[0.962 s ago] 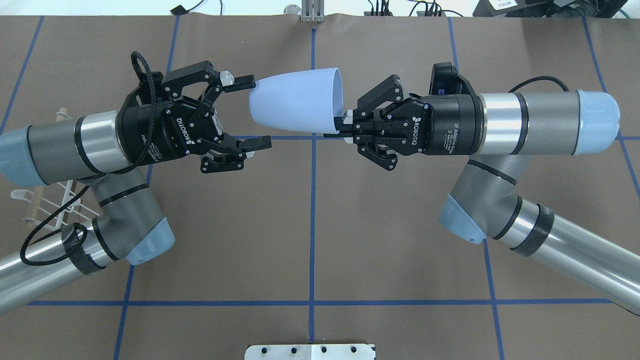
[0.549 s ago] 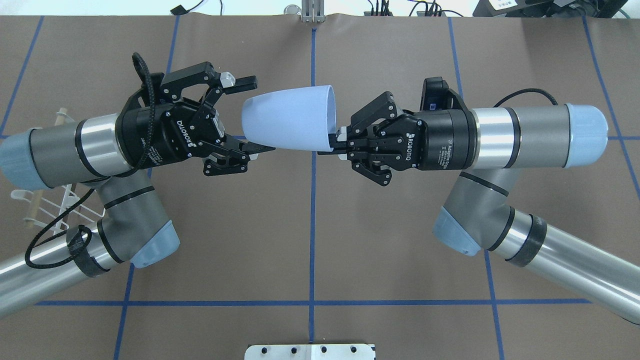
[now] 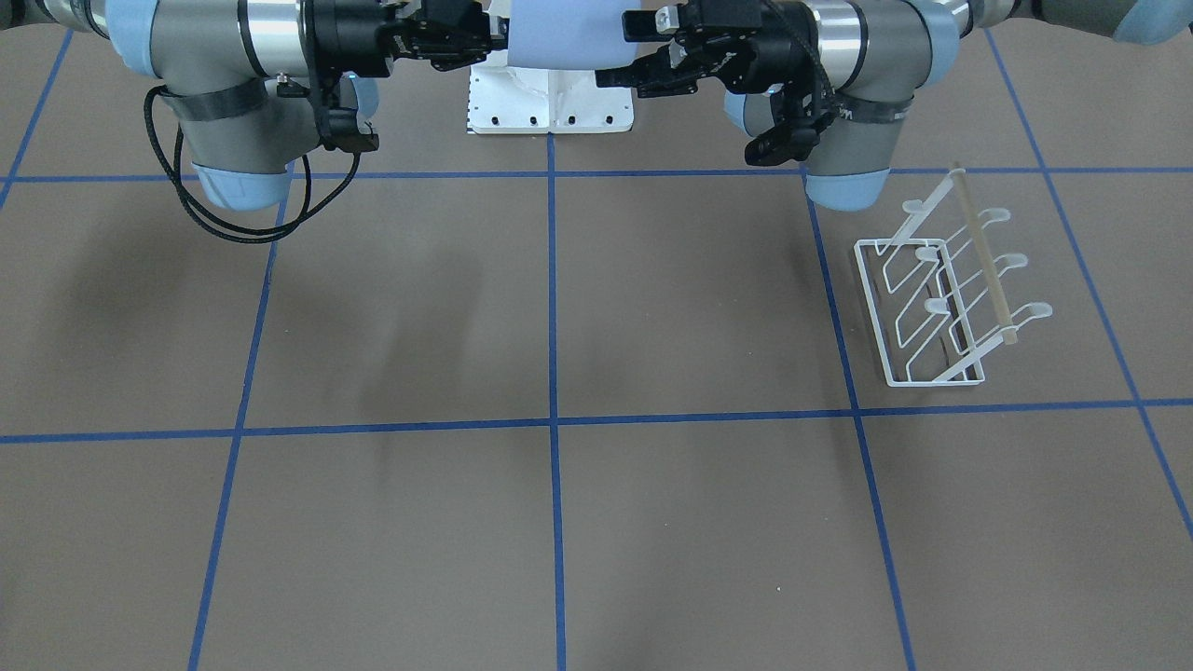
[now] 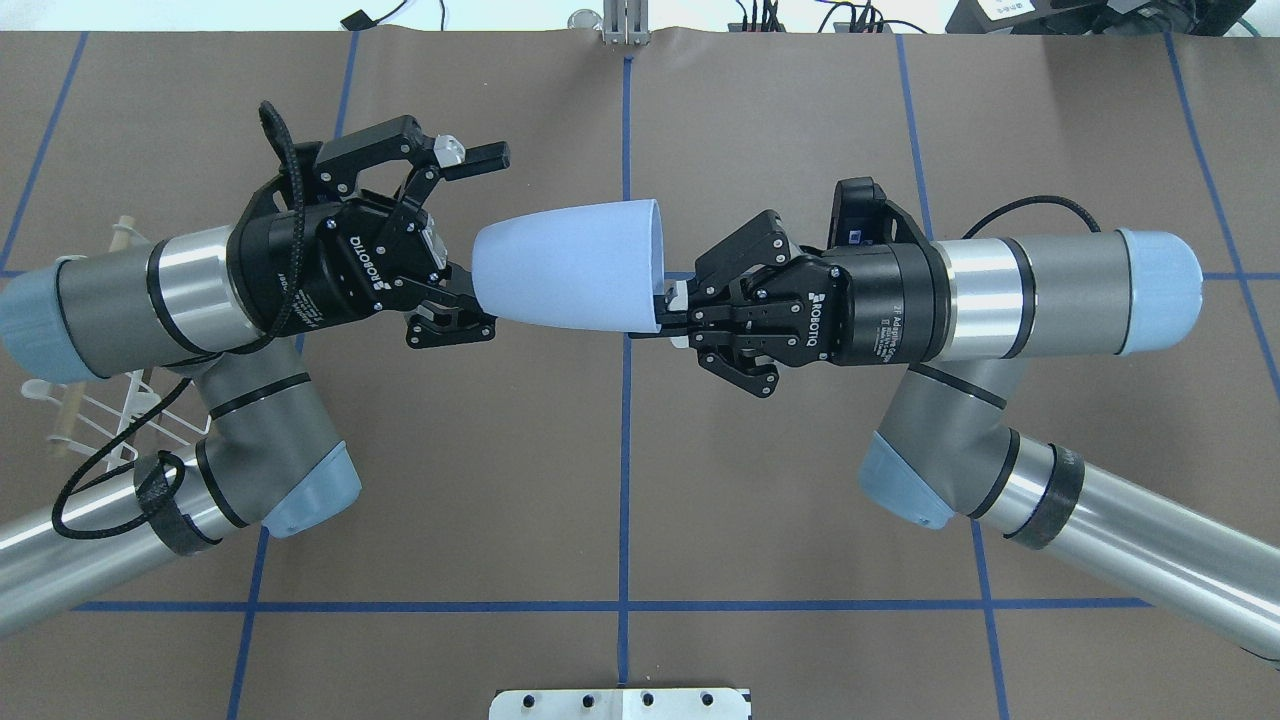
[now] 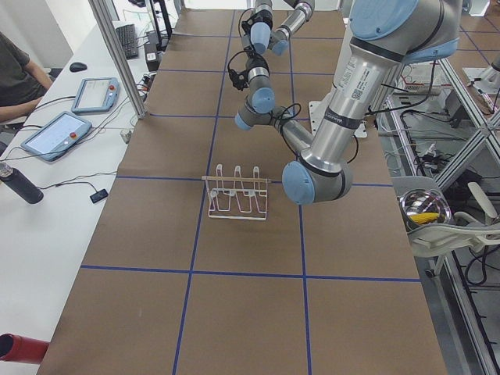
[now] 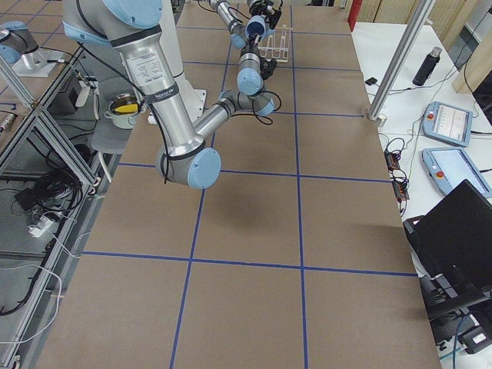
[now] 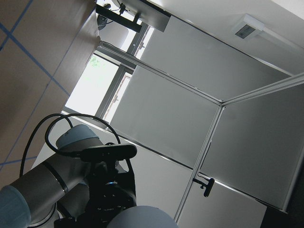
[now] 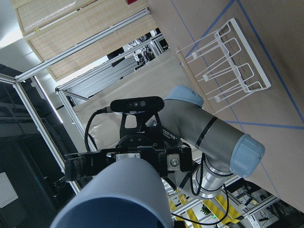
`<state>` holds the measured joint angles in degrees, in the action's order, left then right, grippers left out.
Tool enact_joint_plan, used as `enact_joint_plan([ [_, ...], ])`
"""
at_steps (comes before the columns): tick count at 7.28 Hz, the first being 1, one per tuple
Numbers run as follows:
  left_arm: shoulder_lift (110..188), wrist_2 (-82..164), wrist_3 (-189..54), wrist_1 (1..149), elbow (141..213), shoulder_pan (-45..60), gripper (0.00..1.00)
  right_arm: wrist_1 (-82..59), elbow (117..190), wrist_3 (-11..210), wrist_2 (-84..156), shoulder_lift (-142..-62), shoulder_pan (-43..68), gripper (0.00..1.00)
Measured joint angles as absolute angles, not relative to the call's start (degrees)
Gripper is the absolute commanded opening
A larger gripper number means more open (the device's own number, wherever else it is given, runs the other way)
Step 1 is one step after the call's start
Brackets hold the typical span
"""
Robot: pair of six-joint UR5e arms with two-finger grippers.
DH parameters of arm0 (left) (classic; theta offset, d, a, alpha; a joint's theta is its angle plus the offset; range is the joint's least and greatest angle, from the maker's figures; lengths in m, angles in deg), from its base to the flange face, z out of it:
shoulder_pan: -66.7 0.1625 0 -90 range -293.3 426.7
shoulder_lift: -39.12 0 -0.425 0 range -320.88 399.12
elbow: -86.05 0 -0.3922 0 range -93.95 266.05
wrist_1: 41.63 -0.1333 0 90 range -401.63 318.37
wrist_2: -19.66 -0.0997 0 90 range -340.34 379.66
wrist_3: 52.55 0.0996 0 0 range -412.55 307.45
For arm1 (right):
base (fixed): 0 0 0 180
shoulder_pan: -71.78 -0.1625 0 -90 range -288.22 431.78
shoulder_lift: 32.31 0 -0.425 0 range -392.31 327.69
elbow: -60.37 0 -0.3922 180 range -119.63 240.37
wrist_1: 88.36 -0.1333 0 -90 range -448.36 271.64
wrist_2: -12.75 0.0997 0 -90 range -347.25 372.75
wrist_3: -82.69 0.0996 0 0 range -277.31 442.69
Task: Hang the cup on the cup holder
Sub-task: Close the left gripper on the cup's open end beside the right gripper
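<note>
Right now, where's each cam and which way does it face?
Front-facing: across the table, facing the robot's base, steeply down; left arm on its right.
Overhead: behind the base, looking down; right end effector holds the cup, left end effector open.
Exterior left: table's left end, looking along it; left arm nearest.
Exterior right: opposite end; right arm nearest.
Left wrist: faces the right arm past the cup.
Right wrist: faces the left arm over the cup.
Shared: front-facing and right wrist both show the cup holder.

Cup rim in right gripper
</note>
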<state>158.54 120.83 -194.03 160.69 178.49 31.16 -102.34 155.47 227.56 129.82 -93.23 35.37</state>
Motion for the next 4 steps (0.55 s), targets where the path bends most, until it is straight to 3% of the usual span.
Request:
enact_joint_plan([
  [4, 158.6, 120.7, -194.1, 161.5, 178.5, 32.5, 0.98, -102.4, 155.2, 227.5, 129.3, -93.3, 35.3, 0.0],
])
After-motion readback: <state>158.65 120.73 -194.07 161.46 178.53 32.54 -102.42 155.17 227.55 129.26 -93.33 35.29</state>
